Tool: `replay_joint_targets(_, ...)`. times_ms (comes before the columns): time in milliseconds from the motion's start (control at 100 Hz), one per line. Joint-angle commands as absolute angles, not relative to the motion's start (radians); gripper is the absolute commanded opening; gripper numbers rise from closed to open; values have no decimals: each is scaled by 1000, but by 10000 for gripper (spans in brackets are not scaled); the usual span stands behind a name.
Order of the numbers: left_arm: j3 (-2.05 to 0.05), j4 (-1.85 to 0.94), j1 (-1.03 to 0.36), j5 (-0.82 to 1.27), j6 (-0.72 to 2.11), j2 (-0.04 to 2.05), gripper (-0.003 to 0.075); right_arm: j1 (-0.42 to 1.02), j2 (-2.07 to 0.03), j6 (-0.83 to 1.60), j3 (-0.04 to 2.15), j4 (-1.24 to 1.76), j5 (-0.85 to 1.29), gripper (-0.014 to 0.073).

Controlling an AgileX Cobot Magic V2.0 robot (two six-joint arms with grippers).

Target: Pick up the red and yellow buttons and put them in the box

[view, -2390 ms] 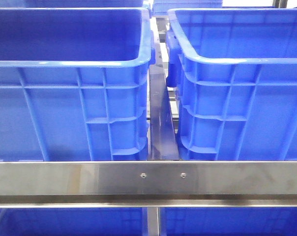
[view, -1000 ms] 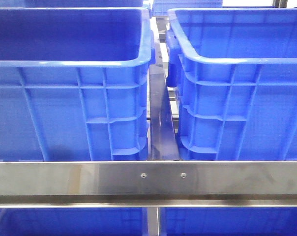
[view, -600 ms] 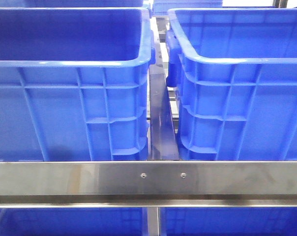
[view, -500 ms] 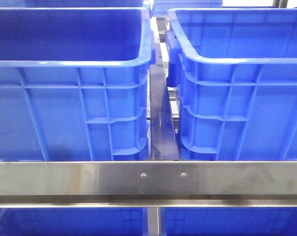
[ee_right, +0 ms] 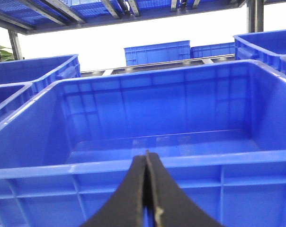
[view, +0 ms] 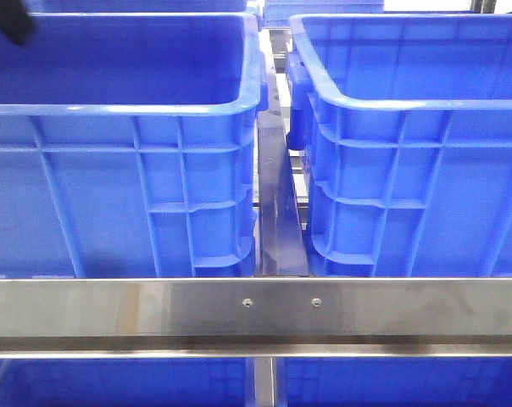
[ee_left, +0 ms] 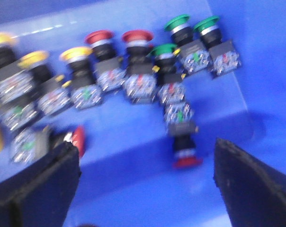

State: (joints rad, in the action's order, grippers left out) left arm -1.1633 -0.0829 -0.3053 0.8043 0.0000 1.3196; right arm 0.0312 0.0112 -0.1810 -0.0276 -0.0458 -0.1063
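In the left wrist view, several push buttons lie on the floor of a blue crate [ee_left: 256, 56]. Red-capped ones [ee_left: 137, 36] and yellow-capped ones [ee_left: 76, 53] stand in a row, with green-capped ones [ee_left: 182, 21] beside them. One red button [ee_left: 186, 162] lies between my fingers, end to end with a green-capped one, and another red one [ee_left: 78, 141] lies next to my left finger [ee_left: 39, 189]. My left gripper [ee_left: 145, 184] is open and empty above them; the view is blurred. My right gripper [ee_right: 146, 161] is shut and empty in front of the near wall of an empty blue box [ee_right: 190, 163].
The front view shows two large blue crates side by side, the left one [view: 112, 108] and the right one [view: 409, 106], behind a steel rail [view: 256, 309]. A dark part of my left arm [view: 8, 21] shows over the left crate's far corner. More crates [ee_right: 157, 52] stand behind.
A dark part of my left arm has come into the front view at the top left, over the left crate. The crates have not moved.
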Motion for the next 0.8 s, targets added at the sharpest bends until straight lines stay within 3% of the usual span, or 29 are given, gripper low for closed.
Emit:
replay_joint_targets(0,-1249,-94,-314,743,0,1382,546,30,35,-179,-8,-52,-189,-68)
replay_joint_targets(340,-1402,-94,-314,748,13,1627,546,30,35,-179,-8,-52,-189,-68)
replay_joint_targets(790,-1435,-92,-330,724,38,1767,546,30,35,-179,-8,-52,-189,-68)
